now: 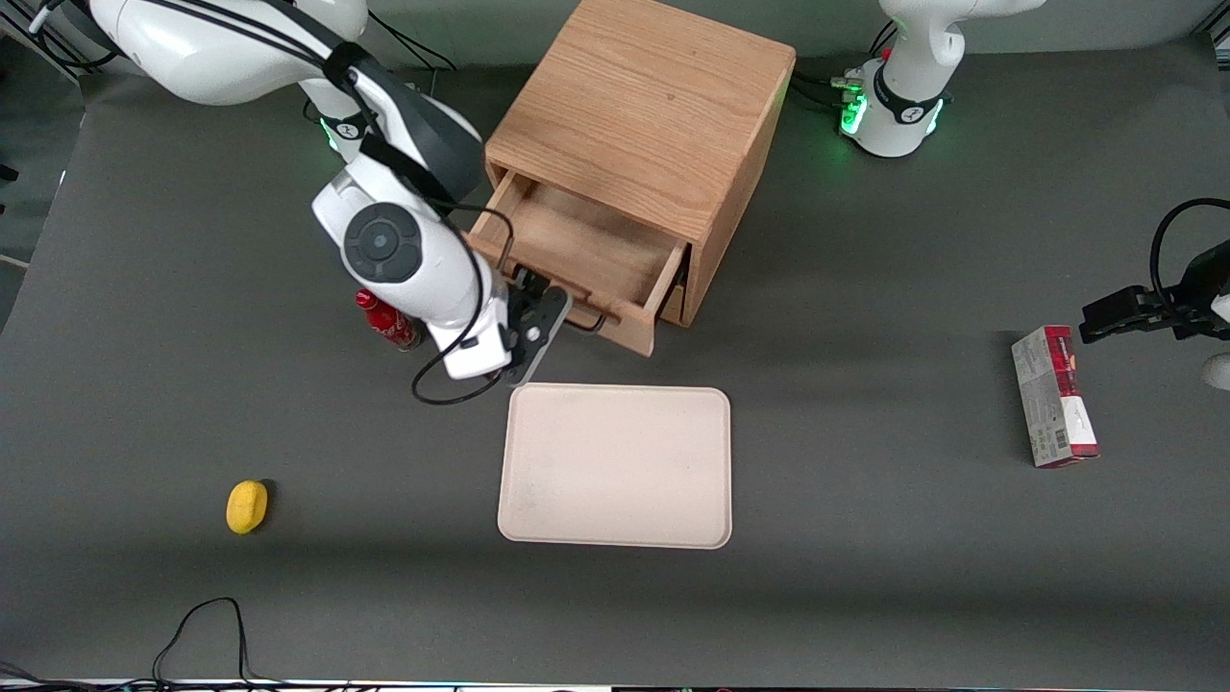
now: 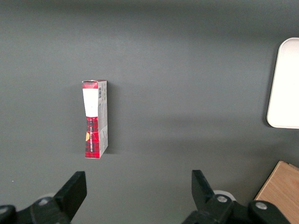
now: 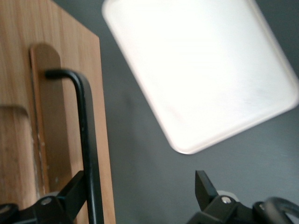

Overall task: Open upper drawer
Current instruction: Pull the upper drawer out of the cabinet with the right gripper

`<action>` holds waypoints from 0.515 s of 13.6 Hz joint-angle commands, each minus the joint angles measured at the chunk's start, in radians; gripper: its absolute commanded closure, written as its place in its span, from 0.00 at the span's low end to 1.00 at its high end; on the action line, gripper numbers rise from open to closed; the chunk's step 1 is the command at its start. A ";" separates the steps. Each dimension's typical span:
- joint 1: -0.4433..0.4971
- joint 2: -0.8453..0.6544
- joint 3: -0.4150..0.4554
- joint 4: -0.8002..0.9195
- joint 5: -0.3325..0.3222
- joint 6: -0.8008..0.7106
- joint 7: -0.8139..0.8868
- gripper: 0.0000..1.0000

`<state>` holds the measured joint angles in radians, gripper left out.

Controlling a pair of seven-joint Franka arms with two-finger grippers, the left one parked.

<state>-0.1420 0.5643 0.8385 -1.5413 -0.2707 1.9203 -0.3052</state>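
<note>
Right wrist view is showing my hand (image 3: 140, 196) with its fingers spread apart, one finger (image 3: 74, 193) sitting just against the black wire handle (image 3: 84, 140) and the other finger (image 3: 205, 189) hanging well clear over the grey tabletop (image 3: 140, 186). So I am not clamping anything; the bar is running past one finger only.

From the front camera, my hand (image 1: 538, 322) is hovering at the face of the upper drawer (image 1: 577, 259), which is sticking out of the oak cabinet (image 1: 644, 106) a good way, its bare wooden floor showing. I judge the drawer to be largely open already, though perhaps not fully drawn.

Just nearer the front camera than my hand, the cream tray (image 1: 615, 466) is lying flat, its edge close to the drawer front. A red bottle (image 1: 387, 322) is standing right beside my wrist, toward the working arm's end, and a yellow lemon-like thing (image 1: 247, 506) is sitting farther out. A red and white carton (image 1: 1054, 396) is lying toward the parked arm's end.

What I am worrying about: with fingers loose, any further pull would slip off the bar. If I am dragging outward, the drawer front or my fingers could strike the tray and shove it. Swinging my wrist away could knock the bottle over.
</note>
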 commanded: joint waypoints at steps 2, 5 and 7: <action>0.009 0.083 -0.016 0.122 -0.070 -0.007 -0.049 0.00; 0.007 0.109 -0.055 0.177 -0.114 -0.007 -0.090 0.00; 0.007 0.115 -0.090 0.207 -0.113 -0.007 -0.091 0.00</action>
<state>-0.1448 0.6508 0.7749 -1.3978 -0.3563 1.9216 -0.3690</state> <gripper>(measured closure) 0.000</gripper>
